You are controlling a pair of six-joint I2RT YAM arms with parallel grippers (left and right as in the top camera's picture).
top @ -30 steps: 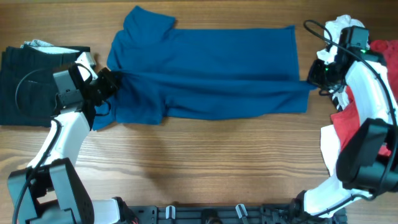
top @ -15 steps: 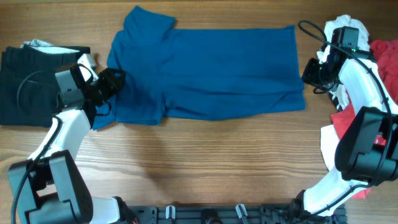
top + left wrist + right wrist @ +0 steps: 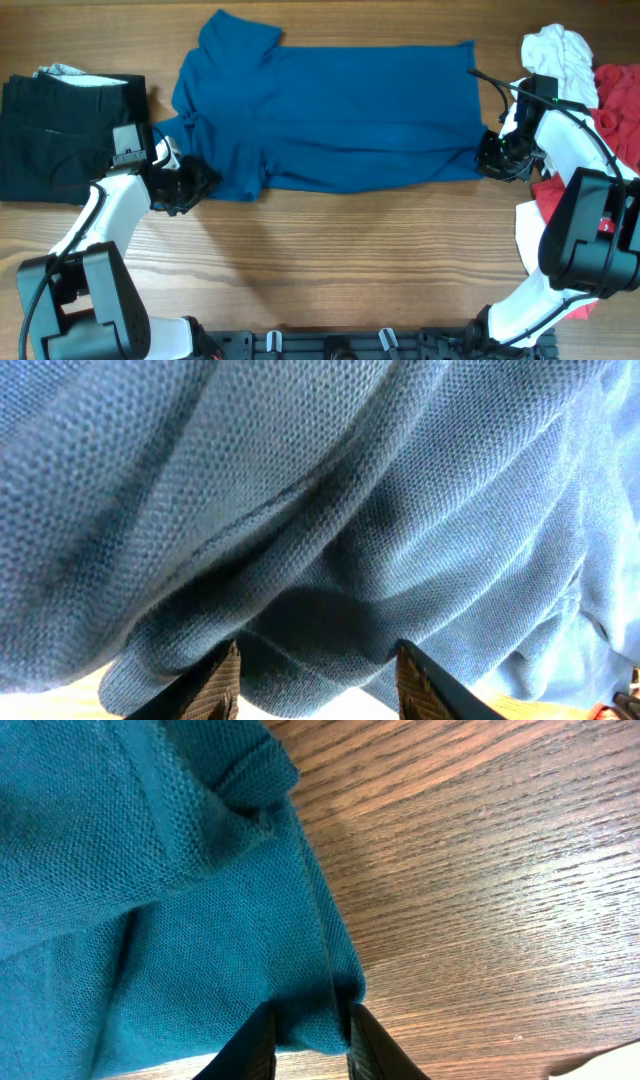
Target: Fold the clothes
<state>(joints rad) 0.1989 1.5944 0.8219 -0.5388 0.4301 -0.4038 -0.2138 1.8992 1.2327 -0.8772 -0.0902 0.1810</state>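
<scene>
While no writing readable, left hand (image 3: pixel 318 672) is part open at blue shirt and right hand (image 3: pixel 308 1038) closes on its edge.

Blue shirt (image 3: pixel 330 510) folds bunched btwn parted jaws, filling view

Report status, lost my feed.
Left tool part open at and right tool closing on blue shirt, near corners. Shirt spread flat. Nothing in the way.
</scene>
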